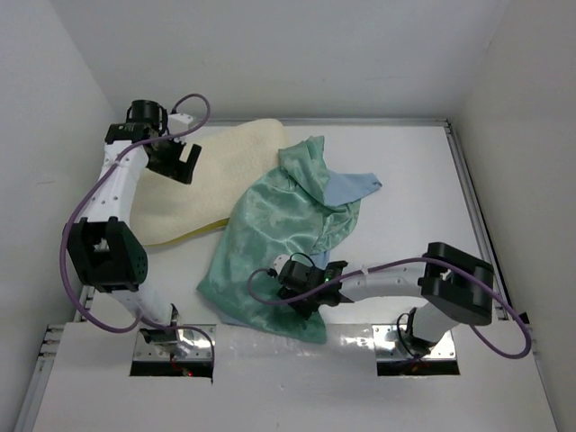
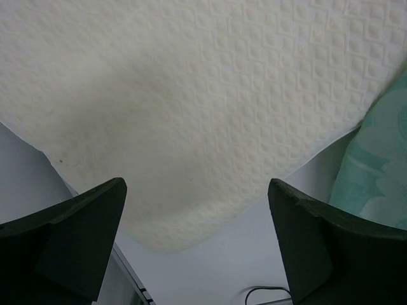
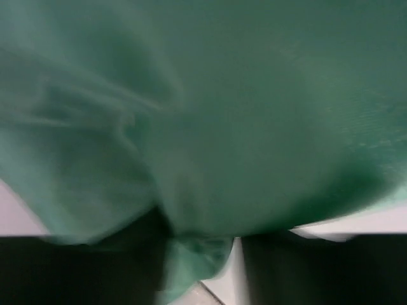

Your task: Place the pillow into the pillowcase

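The cream-white pillow (image 1: 216, 175) lies at the back left of the table, its quilted surface filling the left wrist view (image 2: 191, 95). My left gripper (image 1: 180, 162) (image 2: 197, 235) hovers open over the pillow's left corner, holding nothing. The sea-green pillowcase (image 1: 279, 234) lies crumpled in the middle, its top overlapping the pillow's right end, and its edge shows in the left wrist view (image 2: 381, 165). My right gripper (image 1: 304, 297) (image 3: 203, 260) is low on the case's near edge. A fold of the pillowcase (image 3: 222, 114) sits between its jaws. A strip of table shows between the fold and the right finger.
The pillowcase's light blue inner side (image 1: 353, 186) sticks out at the back right. White walls enclose the table on three sides, with a metal rail (image 1: 468, 198) along the right edge. Purple cables (image 1: 81, 216) loop off both arms.
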Available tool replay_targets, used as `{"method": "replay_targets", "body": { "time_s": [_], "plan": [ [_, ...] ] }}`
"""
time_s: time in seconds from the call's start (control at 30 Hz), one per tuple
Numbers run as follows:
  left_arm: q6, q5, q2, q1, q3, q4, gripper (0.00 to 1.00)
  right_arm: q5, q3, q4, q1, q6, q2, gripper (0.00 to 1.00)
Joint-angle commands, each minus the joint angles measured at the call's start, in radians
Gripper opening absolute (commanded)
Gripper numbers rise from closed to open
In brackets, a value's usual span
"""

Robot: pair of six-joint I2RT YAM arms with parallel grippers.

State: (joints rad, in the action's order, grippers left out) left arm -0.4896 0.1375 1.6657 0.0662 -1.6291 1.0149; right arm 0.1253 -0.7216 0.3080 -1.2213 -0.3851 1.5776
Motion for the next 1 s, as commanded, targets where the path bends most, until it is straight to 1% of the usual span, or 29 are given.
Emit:
{"method": "replay_targets", "body": {
  "time_s": [0.0,0.03,0.07,0.17,0.2,0.27,0.3,0.33,0.37,0.47,0.5,0.57,0.6,0.67,0.7,0.73,0.77,0.8,0.83,0.87,0.9,0.93,0.97],
  "plan": [
    [-0.006,-0.019,-0.086,-0.003,0.020,-0.025,0.92,-0.007,0.019,-0.121,-0.009,-0.074,0.088,0.28],
    [-0.007,-0.024,-0.095,-0.003,0.026,-0.030,0.92,-0.006,0.002,-0.104,-0.012,-0.061,0.084,0.13],
    [-0.009,-0.033,-0.110,-0.002,0.035,-0.038,0.92,0.006,-0.019,-0.077,-0.014,-0.049,0.072,0.00],
    [-0.001,-0.035,-0.132,0.003,0.034,-0.050,0.92,0.059,-0.184,0.084,-0.015,0.043,-0.007,0.00],
    [0.003,-0.035,-0.132,0.004,0.028,-0.052,0.92,0.091,-0.337,0.200,-0.015,0.095,-0.049,0.00],
    [0.016,-0.033,-0.129,0.014,-0.006,-0.052,0.92,0.122,-0.523,0.300,-0.015,0.133,-0.092,0.00],
    [0.019,-0.033,-0.126,0.015,-0.020,-0.049,0.92,0.137,-0.696,0.342,-0.015,0.167,-0.149,0.00],
    [0.019,-0.029,-0.121,0.018,-0.050,-0.041,0.92,0.163,-0.764,0.342,-0.015,0.181,-0.183,0.00],
    [0.017,-0.026,-0.118,0.018,-0.081,-0.035,0.92,0.190,-0.854,0.294,-0.015,0.207,-0.255,0.00],
    [0.017,-0.015,-0.110,0.018,-0.135,-0.024,0.92,0.341,-0.926,0.191,-0.015,0.259,-0.338,0.00],
    [0.020,-0.009,-0.109,0.018,-0.149,-0.022,0.92,0.429,-0.932,0.166,-0.015,0.274,-0.364,0.00],
    [0.025,0.004,-0.101,0.020,-0.176,-0.019,0.92,0.511,-0.926,0.084,-0.015,0.359,-0.370,0.00],
    [0.023,0.025,-0.089,0.020,-0.204,-0.018,0.92,0.596,-0.926,0.051,-0.014,0.391,-0.351,0.00],
    [0.020,0.051,-0.072,0.017,-0.235,-0.013,0.92,0.669,-0.956,-0.007,0.003,0.509,-0.302,0.00],
    [0.020,0.065,-0.064,0.015,-0.268,-0.009,0.92,0.697,-0.982,-0.007,0.022,0.528,-0.269,0.00],
    [0.014,0.100,-0.040,0.011,-0.287,0.011,0.92,0.721,-1.013,0.003,0.093,0.519,-0.193,0.00],
    [0.013,0.117,-0.026,0.006,-0.325,0.020,0.92,0.715,-1.089,0.076,0.144,0.485,-0.151,0.00],
    [0.010,0.135,-0.015,0.004,-0.340,0.030,0.91,0.699,-1.131,0.126,0.198,0.436,-0.115,0.00],
    [0.006,0.167,0.006,0.000,-0.354,0.048,0.90,0.674,-1.163,0.169,0.311,0.396,-0.043,0.00],
    [0.003,0.181,0.017,-0.003,-0.374,0.056,0.89,0.621,-1.208,0.228,0.366,0.305,-0.009,0.00],
    [0.000,0.207,0.032,-0.012,-0.379,0.068,0.89,0.591,-1.229,0.253,0.409,0.278,0.030,0.00],
    [-0.001,0.217,0.037,-0.017,-0.380,0.070,0.89,0.567,-1.257,0.278,0.492,0.258,0.074,0.00],
    [0.000,0.220,0.043,-0.025,-0.371,0.071,0.89,0.515,-1.356,0.358,0.534,0.206,0.191,0.00]
  ]
}}
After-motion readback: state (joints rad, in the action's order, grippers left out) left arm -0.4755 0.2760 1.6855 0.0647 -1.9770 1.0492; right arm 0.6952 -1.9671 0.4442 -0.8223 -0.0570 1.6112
